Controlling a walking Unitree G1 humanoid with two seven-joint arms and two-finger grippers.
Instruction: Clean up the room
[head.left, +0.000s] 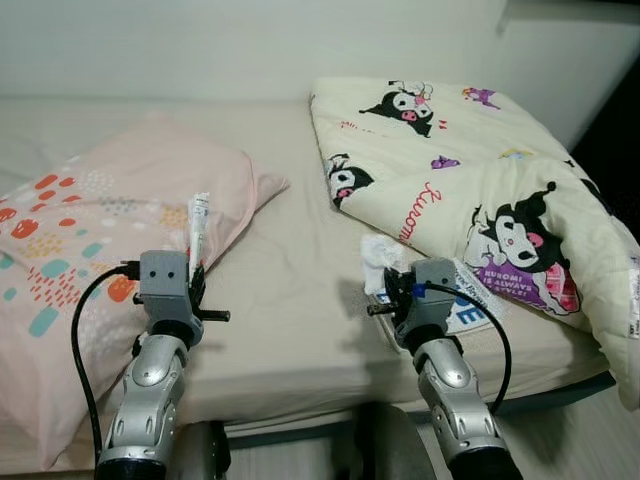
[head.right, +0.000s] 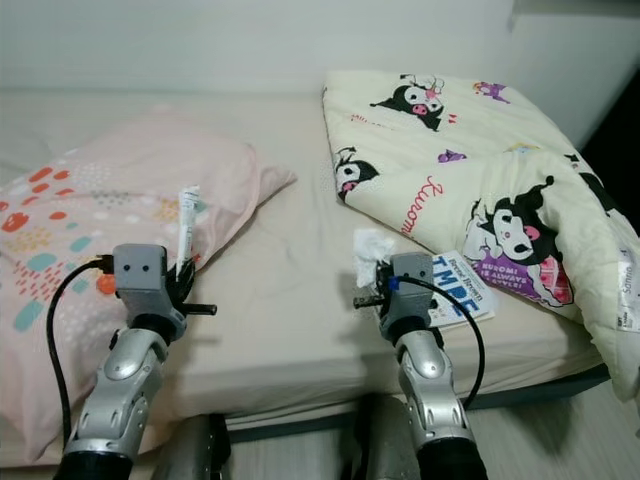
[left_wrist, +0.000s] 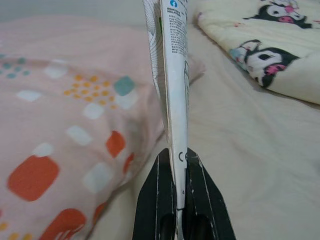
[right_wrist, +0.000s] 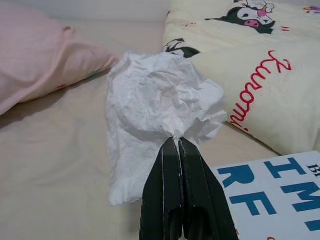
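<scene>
Beige bed sheet (head.left: 290, 300) under a pink pillow (head.left: 90, 240) with orange and teal spots at the robot's left, and a cream cartoon-print comforter (head.left: 480, 190) folded at the right, overlapping a blue-lettered booklet (head.right: 462, 290); plain white wall (head.left: 250, 45) behind.

Bed (head.left: 300, 290) with beige fitted sheet fills most of the scene. Plain pale wall (head.left: 250, 40) runs behind it. Pink pillow (head.left: 100, 230) with coloured spots lies on bed's left; cream cartoon-print comforter (head.left: 480, 190), folded, on right. Strip of light wood floor (head.left: 580, 440) at lower right. Even indoor light, soft shadows.
</scene>
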